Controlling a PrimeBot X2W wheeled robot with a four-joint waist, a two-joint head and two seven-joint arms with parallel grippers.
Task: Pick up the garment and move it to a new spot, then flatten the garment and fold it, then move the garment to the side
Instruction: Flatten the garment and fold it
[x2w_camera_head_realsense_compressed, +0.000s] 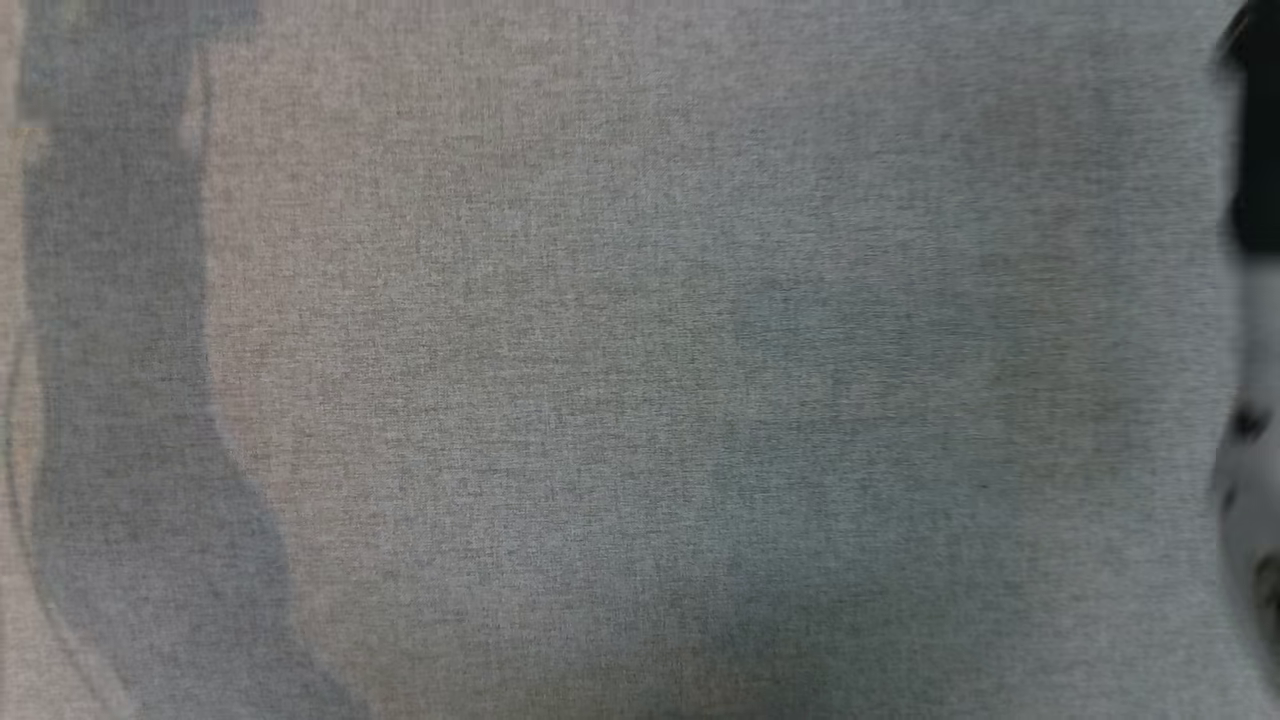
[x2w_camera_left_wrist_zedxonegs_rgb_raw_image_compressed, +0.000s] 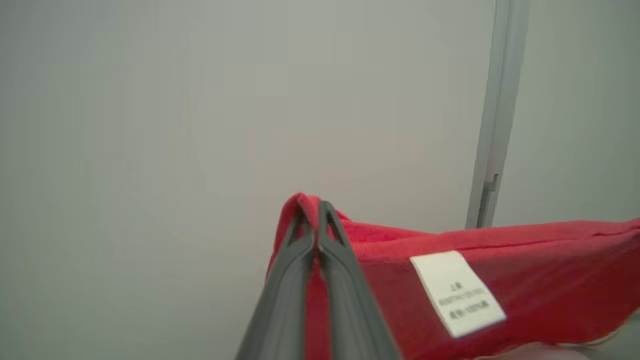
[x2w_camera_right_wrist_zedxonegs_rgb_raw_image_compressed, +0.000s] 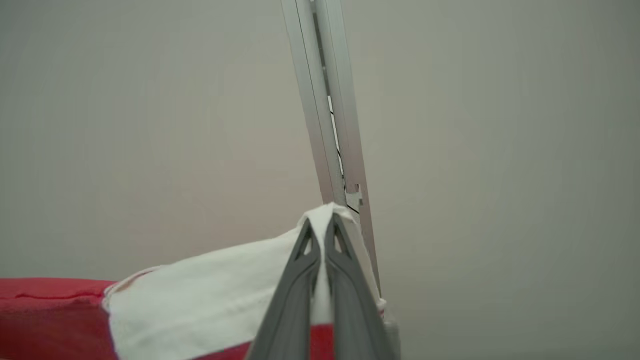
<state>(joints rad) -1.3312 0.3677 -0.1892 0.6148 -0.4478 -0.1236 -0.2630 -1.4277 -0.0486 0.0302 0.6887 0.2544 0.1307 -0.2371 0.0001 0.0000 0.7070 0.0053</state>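
A blurred grey cloth surface (x2w_camera_head_realsense_compressed: 600, 360) is seen in the head view, with an unidentifiable black-and-white shape (x2w_camera_head_realsense_compressed: 1255, 300) at 3 o'clock. In the left wrist view, the left gripper (x2w_camera_left_wrist_zedxonegs_rgb_raw_image_compressed: 314, 212) is shown clamped on a red fold of the garment (x2w_camera_left_wrist_zedxonegs_rgb_raw_image_compressed: 550, 270), which is stretched toward 4 o'clock. In the right wrist view, the right gripper (x2w_camera_right_wrist_zedxonegs_rgb_raw_image_compressed: 322, 227) is pinched shut on the garment's white section (x2w_camera_right_wrist_zedxonegs_rgb_raw_image_compressed: 210, 295), stretched toward 8 o'clock.
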